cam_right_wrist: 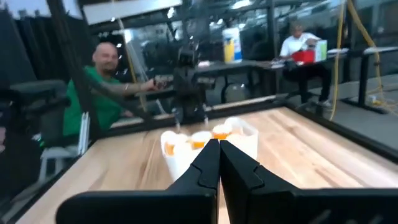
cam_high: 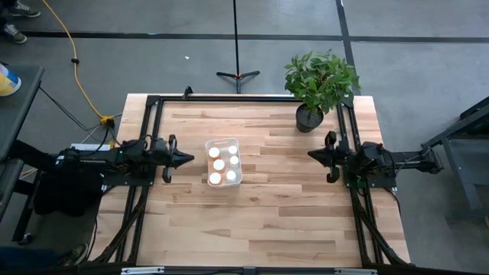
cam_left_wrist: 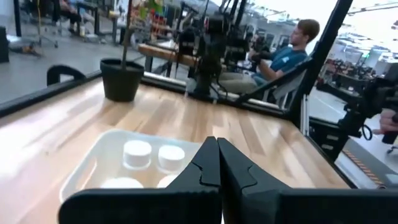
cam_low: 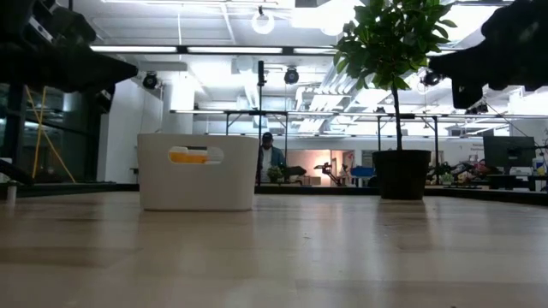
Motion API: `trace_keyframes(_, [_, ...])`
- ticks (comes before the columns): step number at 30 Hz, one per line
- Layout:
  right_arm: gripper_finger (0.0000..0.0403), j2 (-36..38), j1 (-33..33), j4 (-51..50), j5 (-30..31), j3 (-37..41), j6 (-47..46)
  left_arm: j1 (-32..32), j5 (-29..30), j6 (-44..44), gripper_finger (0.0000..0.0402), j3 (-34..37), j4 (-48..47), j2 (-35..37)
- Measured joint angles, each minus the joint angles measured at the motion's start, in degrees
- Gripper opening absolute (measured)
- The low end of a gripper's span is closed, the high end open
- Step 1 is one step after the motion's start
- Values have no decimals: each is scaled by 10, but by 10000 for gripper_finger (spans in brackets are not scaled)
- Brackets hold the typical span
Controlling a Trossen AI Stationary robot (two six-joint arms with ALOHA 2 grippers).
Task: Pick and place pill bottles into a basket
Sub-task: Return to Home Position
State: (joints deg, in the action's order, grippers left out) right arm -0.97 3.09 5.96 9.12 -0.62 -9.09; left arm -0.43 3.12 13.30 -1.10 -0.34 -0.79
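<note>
With the pill bottles [cam_high: 223,163] in the basket [cam_high: 222,140], the task looks done. The left gripper [cam_high: 187,158] and right gripper [cam_high: 312,154] flank it, both pinched closed and empty. Next, they likely need only retreat home.

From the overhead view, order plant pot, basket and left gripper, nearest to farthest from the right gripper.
1. Plant pot, close by the right gripper.
2. Basket, left of centre.
3. Left gripper, past the basket.
</note>
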Motion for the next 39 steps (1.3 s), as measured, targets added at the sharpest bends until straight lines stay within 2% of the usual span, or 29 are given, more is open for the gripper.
trace_keyframes(8, [0, 0, 0, -29, -11, 0, 6, 0, -16, -15, 23, 0, -2, 4])
trace_keyframes(16, [0, 0, 0, -30, -21, 0, 6, 0, -8, -76, 24, 0, 0, 4])
trace_keyframes(23, [1, -1, 0, -42, -24, -2, 6, 0, 5, -91, 55, 0, 2, 4])
trace_keyframes(32, [2, -1, 0, -44, -22, -2, 6, 0, 5, -90, 33, 0, 2, 4])
trace_keyframes(39, [6, -1, 0, -45, -22, -2, 6, 0, 4, -90, 66, 0, 2, 4])
